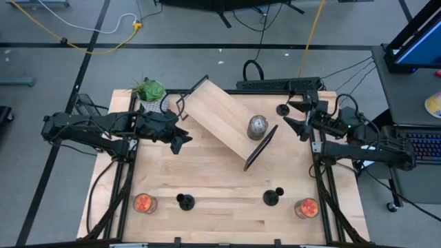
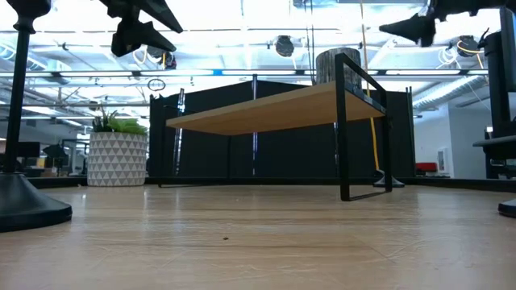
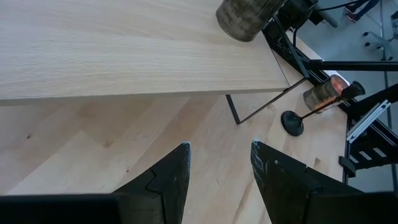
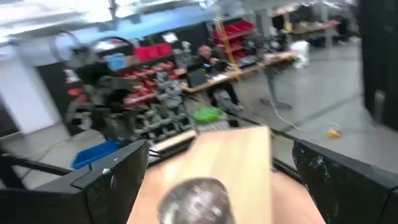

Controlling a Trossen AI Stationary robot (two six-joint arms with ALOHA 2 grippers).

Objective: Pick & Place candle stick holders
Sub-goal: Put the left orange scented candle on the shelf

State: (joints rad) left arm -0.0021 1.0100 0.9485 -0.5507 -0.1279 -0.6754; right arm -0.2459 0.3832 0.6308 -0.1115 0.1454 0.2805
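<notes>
Three black candle stick holders stand upright on their round bases on the wooden table: one near the front left (image 1: 185,201), one near the front right (image 1: 273,198), which also shows in the left wrist view (image 3: 292,122), and one at the far right (image 1: 282,109). My left gripper (image 1: 182,138) is open and empty, raised above the table left of the wooden shelf; its fingers show apart in the left wrist view (image 3: 217,152). My right gripper (image 1: 295,116) is open and empty, raised just right of the shelf, close to the far right holder; the right wrist view (image 4: 217,155) shows it too.
A wooden shelf on black legs (image 1: 224,122) stands slanted mid-table, with a grey round object (image 1: 258,125) on top. A potted plant (image 1: 150,91) stands at the far left. Two glass jars with orange contents stand at the front left (image 1: 143,203) and front right (image 1: 306,207).
</notes>
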